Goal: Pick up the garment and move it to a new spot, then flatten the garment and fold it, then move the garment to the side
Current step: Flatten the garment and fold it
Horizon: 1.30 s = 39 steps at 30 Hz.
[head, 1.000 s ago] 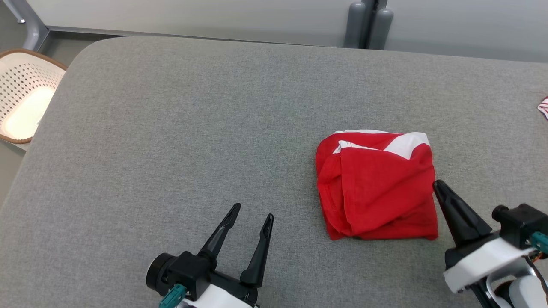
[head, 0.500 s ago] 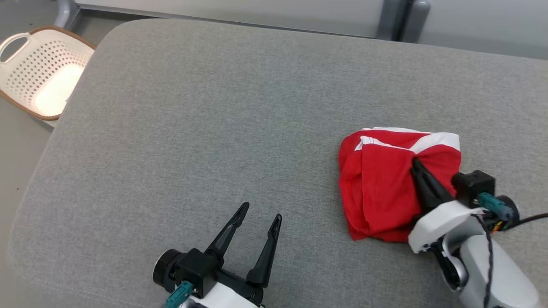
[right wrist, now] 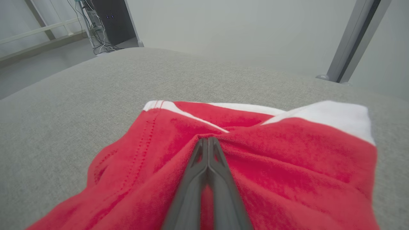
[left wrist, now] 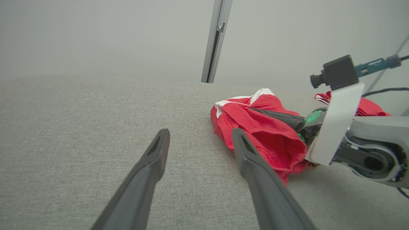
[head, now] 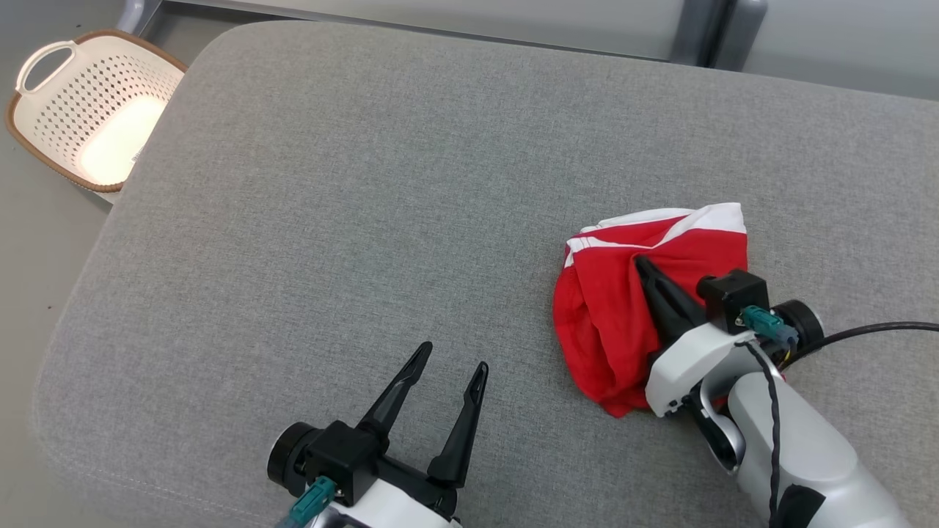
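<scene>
The garment (head: 601, 323) is red with white trim and lies bunched on the right half of the grey padded table (head: 352, 183). My right gripper (head: 642, 264) reaches over it from the near side and is shut, pressing on the red cloth at its top. In the right wrist view the closed fingertips (right wrist: 207, 140) meet on gathered creases of the garment (right wrist: 287, 153). My left gripper (head: 455, 356) hovers open near the front edge, left of the garment, with nothing between its fingers. The left wrist view shows the open left gripper (left wrist: 200, 132) with the garment (left wrist: 255, 124) to its right.
A white perforated basket (head: 88, 103) stands on the floor off the table's far left corner. Another red and white cloth (left wrist: 367, 107) lies behind my right arm. Grey posts (head: 719, 33) rise beyond the far edge. A black cable (head: 873, 331) trails from the right wrist.
The head camera has shifted. My right gripper moved from the garment's right edge onto its top and pressed down, bunching the cloth. The left gripper stayed open in place.
</scene>
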Tool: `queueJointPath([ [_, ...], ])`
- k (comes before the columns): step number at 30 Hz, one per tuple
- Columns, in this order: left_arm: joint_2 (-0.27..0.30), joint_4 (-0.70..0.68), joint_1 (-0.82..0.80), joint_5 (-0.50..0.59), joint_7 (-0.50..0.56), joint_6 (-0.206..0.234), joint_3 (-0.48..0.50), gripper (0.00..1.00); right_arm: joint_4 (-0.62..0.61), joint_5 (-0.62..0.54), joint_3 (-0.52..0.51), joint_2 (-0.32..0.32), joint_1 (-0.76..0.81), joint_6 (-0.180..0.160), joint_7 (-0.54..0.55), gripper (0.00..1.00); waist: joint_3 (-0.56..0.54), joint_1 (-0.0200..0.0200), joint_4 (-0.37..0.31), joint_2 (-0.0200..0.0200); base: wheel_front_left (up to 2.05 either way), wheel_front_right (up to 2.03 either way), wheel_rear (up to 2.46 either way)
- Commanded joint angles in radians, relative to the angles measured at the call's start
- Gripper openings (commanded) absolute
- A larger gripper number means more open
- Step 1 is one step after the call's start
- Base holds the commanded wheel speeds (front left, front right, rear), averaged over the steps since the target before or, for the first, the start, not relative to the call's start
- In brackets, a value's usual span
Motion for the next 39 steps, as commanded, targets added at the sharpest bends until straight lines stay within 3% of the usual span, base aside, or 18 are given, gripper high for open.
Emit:
queueJointPath([
  [1,0.003,-0.004,-0.003,-0.003,-0.004,0.008,0.006,1.00,-0.014,-0.029,-0.011,-0.007,-0.008,0.000,-0.014,0.00,-0.004,0.0000,-0.002,0.0000,0.00,0.00,0.00],
  [6,0.003,-0.005,0.009,-0.003,-0.004,0.010,0.006,1.00,-0.069,-0.061,-0.016,0.011,0.028,0.000,-0.025,0.00,-0.013,0.0000,-0.007,0.0000,0.00,0.00,0.00],
  [12,0.003,-0.004,-0.006,-0.008,-0.004,0.005,-0.006,1.00,-0.019,-0.057,0.061,0.031,0.030,0.000,0.046,0.00,-0.014,0.0000,0.003,0.0000,0.00,0.00,0.00],
  [20,0.003,-0.003,0.011,-0.010,-0.004,0.013,0.006,1.00,-0.020,0.042,0.237,0.061,0.049,0.000,0.045,0.00,-0.027,0.0000,0.010,0.0000,0.00,0.00,0.00],
  [26,0.003,-0.018,0.026,-0.004,-0.004,0.018,0.025,1.00,-0.129,0.135,0.389,0.058,0.073,-0.001,-0.018,0.00,-0.061,0.0000,-0.028,0.0000,0.00,0.00,0.00],
  [27,0.003,-0.024,0.030,-0.002,-0.004,0.022,0.035,1.00,-0.158,0.151,0.392,0.048,0.081,-0.001,-0.024,0.27,-0.068,0.0000,-0.037,0.0000,0.00,0.00,0.00],
  [28,0.003,-0.033,0.033,0.000,-0.004,0.028,0.046,1.00,-0.191,0.159,0.396,0.036,0.090,-0.001,-0.028,0.91,-0.076,0.0000,-0.047,0.0000,0.00,0.00,0.00],
  [29,0.003,-0.044,0.037,0.004,-0.004,0.036,0.062,1.00,-0.247,0.161,0.382,0.028,0.095,-0.001,-0.029,1.00,-0.083,0.0000,-0.058,0.0000,0.00,0.00,0.00],
  [35,0.003,-0.145,0.073,0.030,-0.004,0.100,0.167,1.00,-0.520,0.081,0.121,-0.036,0.255,-0.001,-0.027,1.00,-0.126,0.0000,-0.114,0.0000,0.00,0.00,0.00],
  [39,0.003,-0.213,0.113,0.045,-0.004,0.134,0.231,1.00,-0.578,0.035,-0.047,-0.035,0.372,0.000,-0.027,1.00,-0.160,0.0000,-0.156,0.0000,0.00,0.00,0.00],
])
